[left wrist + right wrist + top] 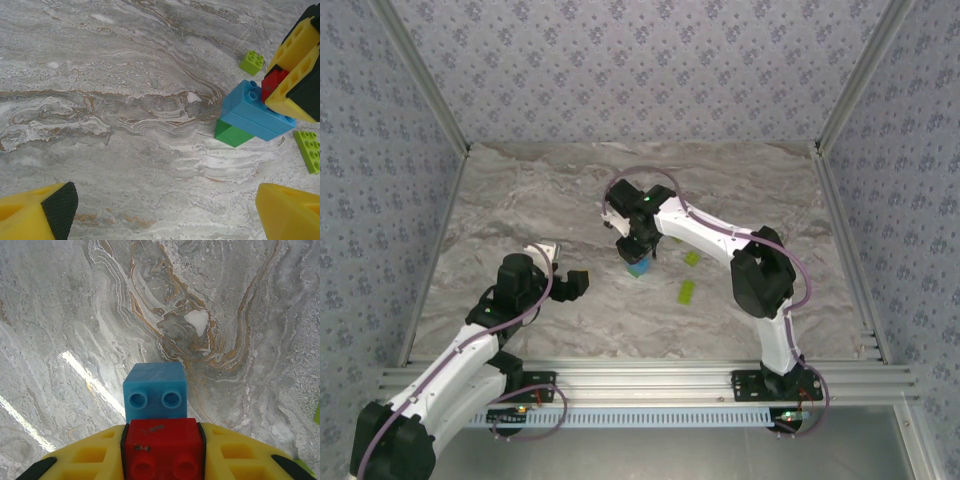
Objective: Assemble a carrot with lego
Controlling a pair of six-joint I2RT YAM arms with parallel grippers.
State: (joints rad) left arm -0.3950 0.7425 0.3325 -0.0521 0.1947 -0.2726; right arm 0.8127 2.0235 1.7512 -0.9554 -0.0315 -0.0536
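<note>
**Fig.: R gripper clamped on red brick atop the carrot stack, table ctr**

Top view: the carrot stack [638, 268] stands near the middle of the table [520, 200], well apart from every edge. The R gripper [638, 250] sits directly over it. The L gripper [563, 268] lies to the stack's left, toward the near edge, and is clear of it.

L wrist view: layers from the bottom up are green brick [232, 134] on the table, blue bricks [252, 110], then red brick [274, 82]. The red brick touches the upper blue brick at its studded top; whether it is fully seated can't be told. The R fingers [295, 50] close on the red brick from both sides, nearly together, w/ only the brick btwn them. The L fingers [35, 215] are spread wide at the lower corners of this view, w/ nothing btwn them but bare table.

R wrist view: the red brick fills the gap btwn the yellow pads, w/ the blue bricks just beyond the tips.

Loose pcs: a small lime brick [251, 61] lies just beyond the stack, and a flat lime brick [309, 150] lies beside it toward the table's right edge. Neither touches the stack.
</note>
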